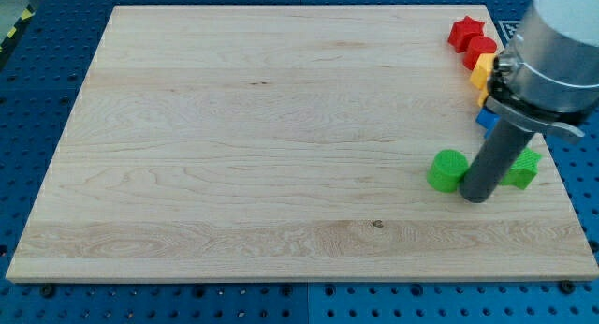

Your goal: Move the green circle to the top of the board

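The green circle [447, 169] lies on the wooden board [281, 137] at the view's lower right. My tip [477, 195] stands just to the right of it, touching or nearly touching its right side. A second green block [524, 169], a star, lies just right of the rod, partly hidden by it.
Along the board's right edge near the top lie a red star [465, 31], a red block [481, 51], a yellow block [482, 73] and a blue block [487, 119], the last two largely hidden by the arm [552, 43].
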Controlling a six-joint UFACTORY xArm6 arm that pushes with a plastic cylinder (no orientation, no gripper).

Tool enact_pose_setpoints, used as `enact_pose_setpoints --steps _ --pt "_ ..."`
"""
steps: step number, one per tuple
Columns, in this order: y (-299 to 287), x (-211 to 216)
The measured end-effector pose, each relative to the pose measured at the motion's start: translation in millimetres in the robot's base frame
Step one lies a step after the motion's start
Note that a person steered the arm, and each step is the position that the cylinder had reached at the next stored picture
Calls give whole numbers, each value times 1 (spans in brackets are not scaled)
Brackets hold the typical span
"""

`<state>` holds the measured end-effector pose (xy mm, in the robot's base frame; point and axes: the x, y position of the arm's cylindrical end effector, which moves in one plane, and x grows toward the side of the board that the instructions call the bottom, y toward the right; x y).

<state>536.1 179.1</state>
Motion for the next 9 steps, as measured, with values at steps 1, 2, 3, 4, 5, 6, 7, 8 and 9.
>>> enact_pose_setpoints --steps 1,2,3,4,5,6,7,8,9 --pt "-14 -3" --pt "10 -3" --pt "10 -6" --pt "-16 -13" --pt "-37 -13" --pt "-53 -15" --pt "-53 -26" --pt "-53 -28" --pt "-38 -30"
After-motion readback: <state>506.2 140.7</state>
